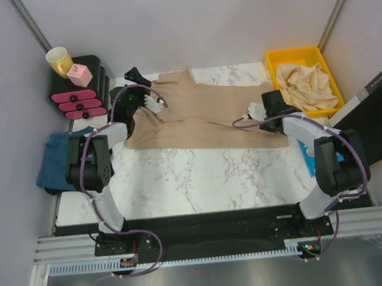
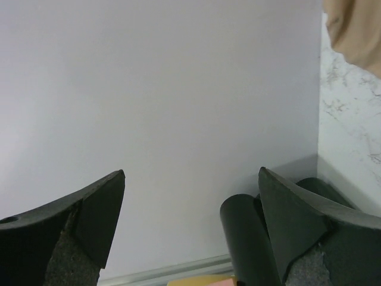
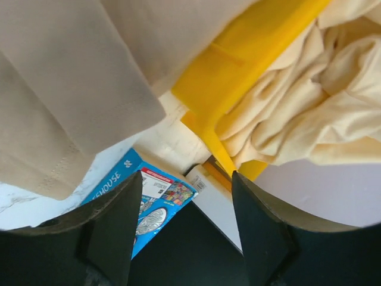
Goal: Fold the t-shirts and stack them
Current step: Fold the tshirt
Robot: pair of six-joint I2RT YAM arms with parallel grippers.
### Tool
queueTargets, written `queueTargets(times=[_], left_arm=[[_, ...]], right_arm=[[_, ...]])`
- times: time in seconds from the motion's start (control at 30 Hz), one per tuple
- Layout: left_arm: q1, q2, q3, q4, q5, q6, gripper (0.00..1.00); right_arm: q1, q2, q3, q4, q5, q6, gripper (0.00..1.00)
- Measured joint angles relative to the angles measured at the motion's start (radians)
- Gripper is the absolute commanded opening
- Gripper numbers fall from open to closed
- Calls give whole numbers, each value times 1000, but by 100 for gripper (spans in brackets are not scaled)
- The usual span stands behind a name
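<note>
A tan t-shirt [image 1: 202,115] lies spread flat across the back of the marble table [image 1: 201,179]. My left gripper [image 1: 134,75] is open and empty at the shirt's far left corner and points at the back wall. In the left wrist view [image 2: 191,179] only a shirt edge [image 2: 351,36] shows. My right gripper [image 1: 273,100] is open and empty at the shirt's right edge, facing the yellow bin. In the right wrist view [image 3: 187,179] the shirt [image 3: 71,77] hangs over it. A folded teal-blue t-shirt [image 1: 59,161] lies at the table's left edge. Crumpled cream t-shirts [image 1: 307,86] fill the bin.
The yellow bin [image 1: 275,64] stands at the back right and also shows in the right wrist view [image 3: 256,65]. A blue box [image 1: 308,155] and a black box [image 1: 378,121] lie at the right. A black-and-pink rack [image 1: 81,93] holds a yellow cup [image 1: 59,59] and a pink cube [image 1: 79,74].
</note>
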Motion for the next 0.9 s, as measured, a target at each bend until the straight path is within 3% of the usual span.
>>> queueTargets(times=[0.17, 0.33, 0.47, 0.67, 0.9], left_arm=[[-6, -103, -95, -16, -13, -35, 96], [39, -378, -156, -427, 99, -32, 94], [55, -487, -201, -615, 152, 15, 93], [41, -393, -252, -789, 180, 57, 89], [29, -288, -223, -831, 176, 57, 88]], right_arm=[[-3, -41, 56, -106, -88, 16, 58], [6, -119, 132, -327, -284, -15, 57], [29, -126, 121, -451, -388, -42, 57], [87, -51, 77, -510, -459, -56, 57], [95, 56, 82, -475, -462, -56, 57]])
